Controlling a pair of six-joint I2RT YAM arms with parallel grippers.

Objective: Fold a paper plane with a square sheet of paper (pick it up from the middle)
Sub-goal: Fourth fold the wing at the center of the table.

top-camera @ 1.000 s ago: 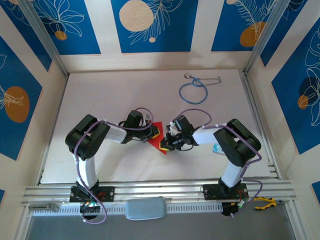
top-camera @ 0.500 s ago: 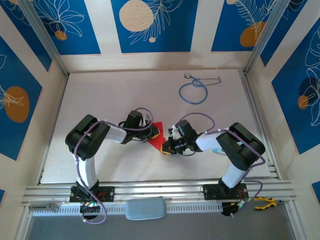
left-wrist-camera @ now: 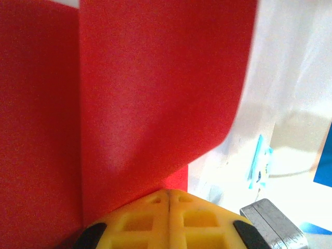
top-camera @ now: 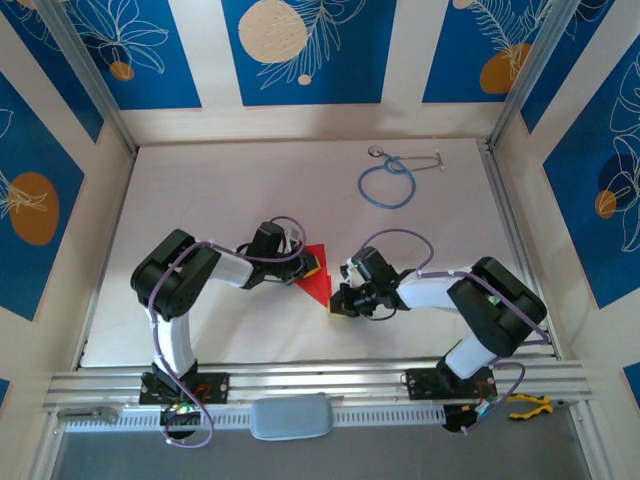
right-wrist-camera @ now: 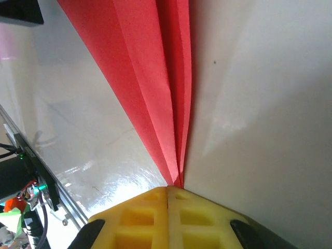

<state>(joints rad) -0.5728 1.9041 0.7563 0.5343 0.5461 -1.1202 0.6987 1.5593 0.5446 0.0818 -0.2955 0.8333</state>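
The red paper point(top-camera: 317, 278) is folded into a narrow pointed dart, the paper plane, held between both grippers near the table's middle front. My left gripper point(top-camera: 310, 266) is shut on its wide end; in the left wrist view the red paper point(left-wrist-camera: 129, 93) spreads out from the closed yellow fingers point(left-wrist-camera: 150, 218). My right gripper point(top-camera: 337, 303) is shut on the pointed tip; in the right wrist view the layered red folds point(right-wrist-camera: 155, 88) narrow down into the closed yellow fingers point(right-wrist-camera: 155, 218).
A blue stethoscope point(top-camera: 388, 184) lies at the back right of the white table point(top-camera: 200, 190). Aluminium rails point(top-camera: 300, 380) run along the front edge. A yellow-handled tool point(top-camera: 528, 404) rests at the front right, outside the table.
My right gripper has slid down and toward the front along the paper to its pointed tip, and the right arm's elbow swung out to the right. The left arm has stayed put.
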